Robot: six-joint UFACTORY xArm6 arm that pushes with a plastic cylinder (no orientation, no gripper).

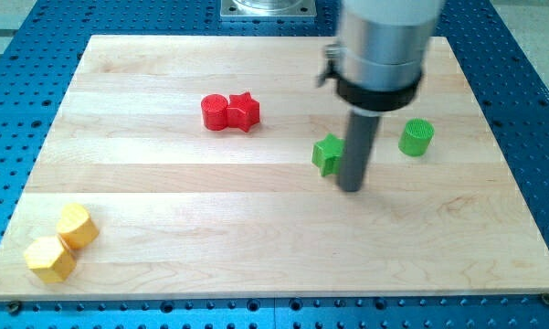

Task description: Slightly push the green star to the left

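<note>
The green star (327,153) lies right of the board's middle, partly hidden behind the rod. My tip (351,188) rests on the board just right of the star and slightly toward the view's bottom, touching or almost touching its right side. The arm's wide grey body hangs above it at the view's top.
A green cylinder (417,137) stands right of the rod. A red cylinder (216,111) and a red star (243,111) touch each other at the upper middle. Two yellow blocks (77,226) (49,259) sit at the bottom left corner of the wooden board (256,238).
</note>
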